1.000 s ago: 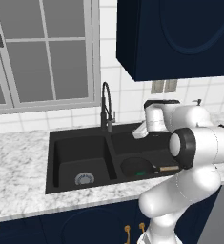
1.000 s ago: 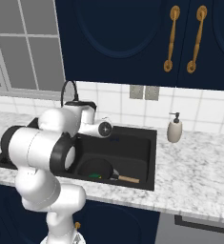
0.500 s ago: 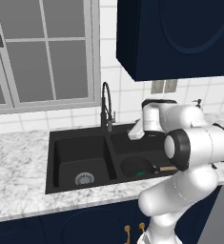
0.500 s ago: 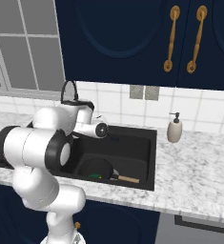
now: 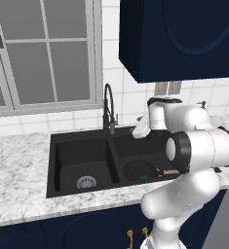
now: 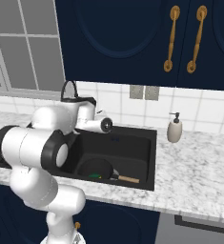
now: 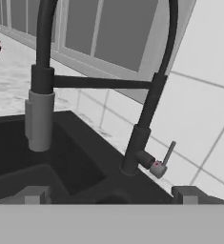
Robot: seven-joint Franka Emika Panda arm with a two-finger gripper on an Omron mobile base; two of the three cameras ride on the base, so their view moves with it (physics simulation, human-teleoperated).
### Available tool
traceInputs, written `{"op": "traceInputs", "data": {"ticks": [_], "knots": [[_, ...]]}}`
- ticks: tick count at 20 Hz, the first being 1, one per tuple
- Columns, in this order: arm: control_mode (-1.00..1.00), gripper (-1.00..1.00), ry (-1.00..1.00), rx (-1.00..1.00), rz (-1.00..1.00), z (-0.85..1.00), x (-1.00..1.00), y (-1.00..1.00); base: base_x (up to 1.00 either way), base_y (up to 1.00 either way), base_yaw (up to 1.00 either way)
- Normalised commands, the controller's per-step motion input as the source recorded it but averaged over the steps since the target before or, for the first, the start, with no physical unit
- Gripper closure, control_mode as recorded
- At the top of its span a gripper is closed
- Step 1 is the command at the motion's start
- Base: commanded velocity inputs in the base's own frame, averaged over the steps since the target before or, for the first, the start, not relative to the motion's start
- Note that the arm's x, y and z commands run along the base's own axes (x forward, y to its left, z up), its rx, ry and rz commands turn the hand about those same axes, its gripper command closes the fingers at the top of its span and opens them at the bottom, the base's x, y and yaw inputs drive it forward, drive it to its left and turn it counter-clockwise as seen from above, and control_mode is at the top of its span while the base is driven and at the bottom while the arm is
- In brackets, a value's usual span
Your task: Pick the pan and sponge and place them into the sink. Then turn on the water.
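1. While the gripper (image 7: 111,194) sits at bottom centre of the hand view, fingers parted and holding nothing, the faucet (image 7: 137,143) stands ahead.
2. Pan (image 5: 140,170) and sponge (image 5: 143,176) lie in the sink (image 5: 79,141), right basin, lower centre of the left base view.

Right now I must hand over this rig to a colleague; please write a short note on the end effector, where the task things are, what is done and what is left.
End effector: open, holding nothing, facing the base of the tall dark arched faucet, its small grey lever just ahead of the fingertips.
Round black frying pan with tan handle: already on the floor of the right basin of the matte black double sink.
Small green-and-yellow sponge: in the same basin, at the pan's front edge.
Done: pan and sponge are in the sink.
Left: move the lever to start the water; no stream is visible yet.
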Motion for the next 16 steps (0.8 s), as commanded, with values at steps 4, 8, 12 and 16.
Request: {"op": "traceInputs", "data": {"ticks": [4, 8, 12, 16], "knots": [[-1.0, -1.0, 0.0, 0.09, 0.0, 0.0, 0.1, 0.0, 0.0, 0.0, 0.0], [-1.0, -1.0, 0.0, 0.01, 0.0, 0.0, 0.21, 0.04, 0.0, 0.0, 0.0], [-1.0, -1.0, 0.0, 0.0, 0.0, 0.0, 0.21, 0.13, 0.0, 0.0, 0.0], [-1.0, -1.0, 0.0, 0.0, 0.0, -0.01, 0.31, 0.21, 0.0, 0.0, 0.0]]}}
